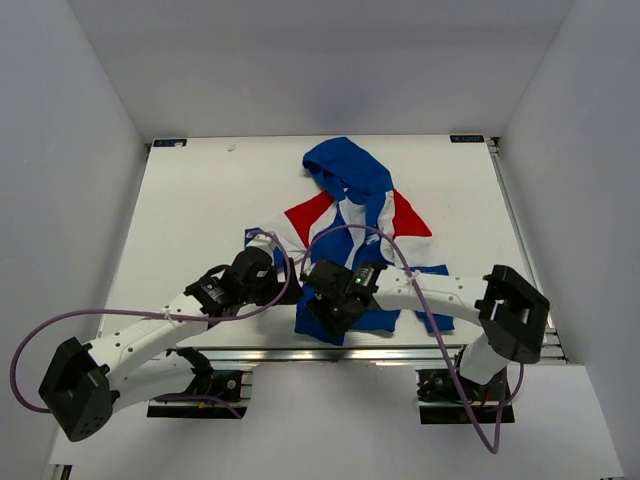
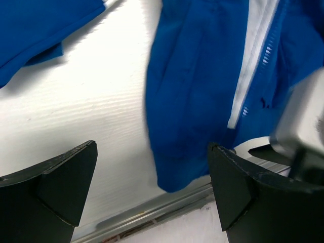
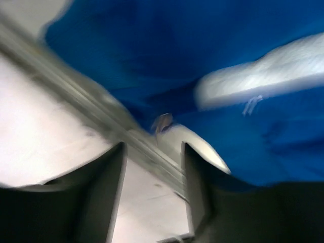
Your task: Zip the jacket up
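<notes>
Where the two arms reach in from the near edge, the jacket (image 1: 350,215) lies flat on the white desk (image 1: 200,200). Its blue hood is at the far end, well beyond both end effectors, and its hem is close to the metal rail (image 3: 86,98) along the desk's near edge.

The left end effector (image 1: 252,276) hangs just to the left of the jacket's lower body, with its fingers spread wide and nothing between them. In the left wrist view the gap between its fingers (image 2: 66,177) frames bare desk and the blue lower corner of the jacket. Beyond the tips and to their right, a white strip with the zipper (image 2: 263,50) runs up the fabric.

The right end effector (image 1: 335,300) sits over the hem, near the jacket's middle. Its wrist view is badly blurred, but the two fingers (image 3: 101,187) stand apart with a clear gap and grip no cloth. Just past the tips lie the rail, a small pale tab (image 3: 162,121) too smeared to identify, and blue fabric crossed by a white band.
</notes>
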